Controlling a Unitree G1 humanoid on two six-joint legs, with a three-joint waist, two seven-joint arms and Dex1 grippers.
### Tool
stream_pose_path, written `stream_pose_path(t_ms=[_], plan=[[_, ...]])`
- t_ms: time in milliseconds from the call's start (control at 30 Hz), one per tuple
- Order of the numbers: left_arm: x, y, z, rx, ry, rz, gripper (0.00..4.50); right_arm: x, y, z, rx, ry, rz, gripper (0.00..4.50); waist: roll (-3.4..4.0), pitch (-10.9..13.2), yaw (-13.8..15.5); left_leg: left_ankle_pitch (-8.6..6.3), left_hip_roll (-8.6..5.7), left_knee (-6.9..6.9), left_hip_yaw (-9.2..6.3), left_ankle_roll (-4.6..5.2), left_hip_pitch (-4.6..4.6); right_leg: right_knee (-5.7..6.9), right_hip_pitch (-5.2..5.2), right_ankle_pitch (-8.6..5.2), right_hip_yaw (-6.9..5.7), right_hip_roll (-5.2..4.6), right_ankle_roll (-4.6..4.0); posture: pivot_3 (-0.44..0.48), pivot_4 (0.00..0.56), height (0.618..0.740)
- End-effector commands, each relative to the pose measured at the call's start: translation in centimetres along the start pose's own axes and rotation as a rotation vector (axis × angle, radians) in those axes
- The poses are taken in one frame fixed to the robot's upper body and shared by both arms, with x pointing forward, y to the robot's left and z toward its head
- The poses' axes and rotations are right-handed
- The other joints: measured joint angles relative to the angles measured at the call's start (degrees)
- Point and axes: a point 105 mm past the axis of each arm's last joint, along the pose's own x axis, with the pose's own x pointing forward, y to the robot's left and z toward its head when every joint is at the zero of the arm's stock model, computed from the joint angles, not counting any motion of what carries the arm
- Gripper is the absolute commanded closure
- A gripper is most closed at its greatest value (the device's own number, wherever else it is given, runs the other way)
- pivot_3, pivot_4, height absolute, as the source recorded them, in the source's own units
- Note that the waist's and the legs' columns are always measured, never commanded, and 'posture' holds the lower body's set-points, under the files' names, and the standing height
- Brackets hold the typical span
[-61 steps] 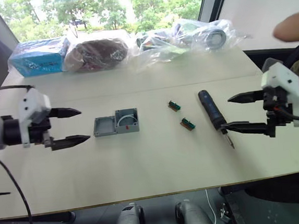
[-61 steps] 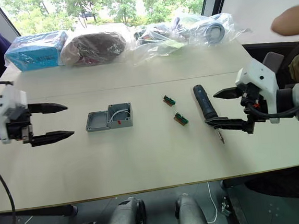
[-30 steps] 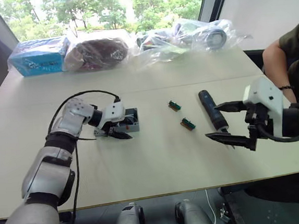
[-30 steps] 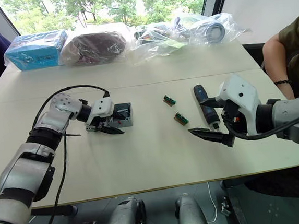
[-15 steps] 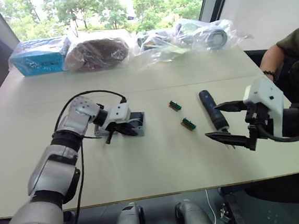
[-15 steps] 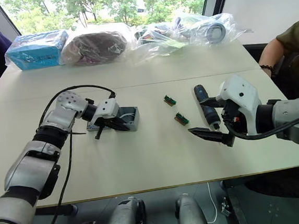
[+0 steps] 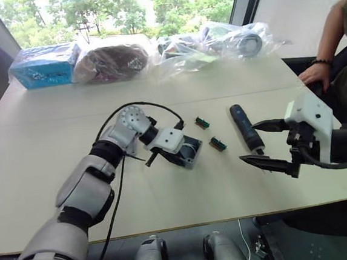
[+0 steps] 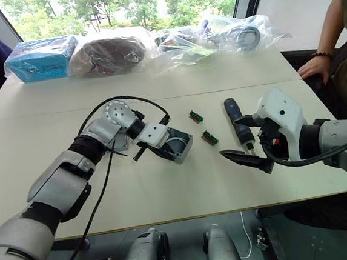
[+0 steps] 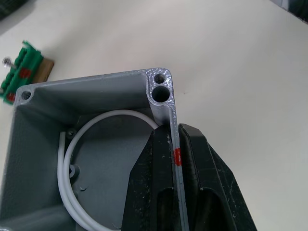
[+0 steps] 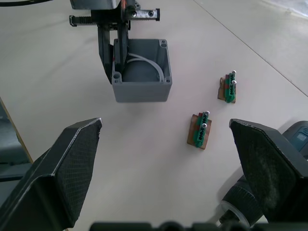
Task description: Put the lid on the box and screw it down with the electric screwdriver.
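Box [image 9: 96, 159]: grey cast metal, matt; corner boss rough and sparkly, inner walls smoother (a glossy white cord lies coiled inside).
Left gripper [image 9: 173, 159]: fingers [image 9: 211, 192] of black plastic, matt, faintly grained, clamped on the box wall.
Right gripper [image 10: 166, 192]: black pads [image 10: 67, 173] with a fine cross-hatched texture.
Electric screwdriver [image 7: 245, 128]: dark blue-black body, slight sheen.
Green parts [image 10: 201, 131]: green plastic blocks with shiny metal screws.
Table [image 7: 185, 196]: pale, smooth, matt top.
Bags [image 7: 214, 41], upper centre of the head views: clear glossy plastic film, crinkled.
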Motion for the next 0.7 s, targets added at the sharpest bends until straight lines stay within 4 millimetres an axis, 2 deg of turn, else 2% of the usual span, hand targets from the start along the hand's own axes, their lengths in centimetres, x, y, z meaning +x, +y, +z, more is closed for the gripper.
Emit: stream_pose_path(t_ms=[33,467,633,700], plan=[[-0.6,0.7,0.4,0.053,0.047,-0.013,4.48,-0.5,0.2,0.6,-0.031,-0.011,-0.023,0.0,-0.01,0.0,0.0,0.0,0.0,0.0,0.0,0.0,0.0,0.0,0.0,0.0,0.0,0.0,0.0,0.0,0.15,0.74],[-0.6,0.5,-0.7,0.01,0.098,-0.002,4.48,-0.3,0.2,0.7,-0.031,-0.015,-0.027,0.0,-0.01,0.0,0.0,0.0,0.0,0.0,-0.06,0.0,0.0,0.0,0.0,0.0,0.0,0.0,0.0,0.0,0.15,0.74],[-0.6,0.5,-0.6,-0.025,0.063,0.015,2.98,-0.2,0.2,0.7,-0.036,-0.016,-0.02,0.0,-0.01,0.0,0.0,0.0,0.0,0.0,-0.06,0.0,0.0,0.0,0.0,0.0,0.0,0.0,0.0,0.0,0.15,0.74],[-0.9,0.6,-0.4,-0.021,0.054,0.029,2.03,-0.1,0.2,0.7,-0.037,-0.015,-0.017,0.0,-0.01,0.0,0.0,0.0,0.01,0.0,-0.06,0.0,0.0,0.0,0.0,0.0,0.0,0.0,0.0,0.0,0.15,0.74]])
